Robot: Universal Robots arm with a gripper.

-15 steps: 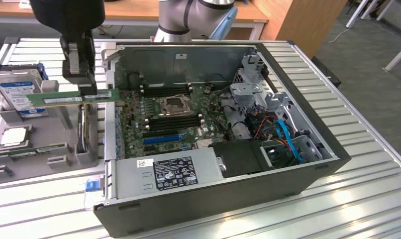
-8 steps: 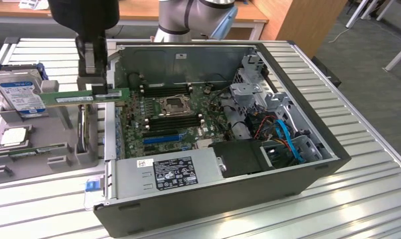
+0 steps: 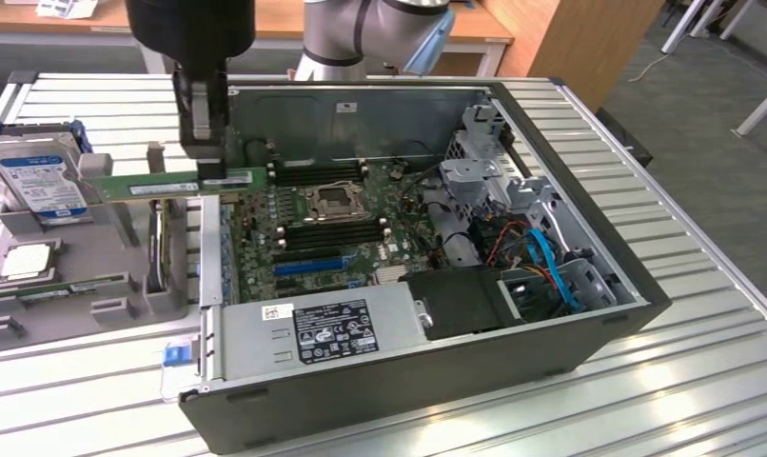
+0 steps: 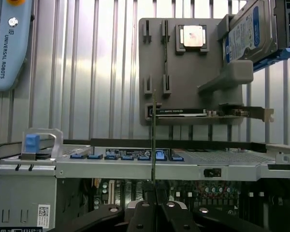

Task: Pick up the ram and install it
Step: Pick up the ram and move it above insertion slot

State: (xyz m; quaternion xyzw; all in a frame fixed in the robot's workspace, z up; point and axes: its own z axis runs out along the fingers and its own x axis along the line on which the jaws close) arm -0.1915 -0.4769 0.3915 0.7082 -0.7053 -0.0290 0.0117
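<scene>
Around: a metal table (image 3: 688,314) with long ridges holds an open computer case (image 3: 612,314). On the exterior view's left, a grey holder tray (image 3: 117,309) sits just beside the case.
In the way: the case's side wall (image 3: 209,267) stands between the tray and the inside of the case. The ram (image 3: 143,188) hangs over the top of this wall.
Inside the case: a green board (image 3: 358,243) lies flat on the bottom. It has long black slots (image 3: 339,226) and a square socket (image 3: 330,200). A grey power box (image 3: 320,328) with a black label sits near the front. Blue cables (image 3: 555,267) curl on the exterior view's right.
In the tray: a silver hard drive (image 3: 34,176) with a blue label leans in its stand. A small square silver chip (image 3: 22,262) lies flat. A thin card (image 3: 167,257) stands on its edge.
Arm: it reaches down from above, and the gripper (image 3: 209,171) points straight down.
Jaws: they are squeezed tight on the ram, pinching it from both flat sides.
Ram: it is up in the air, held level on its long edge, partly over the tray and partly over the case.
</scene>
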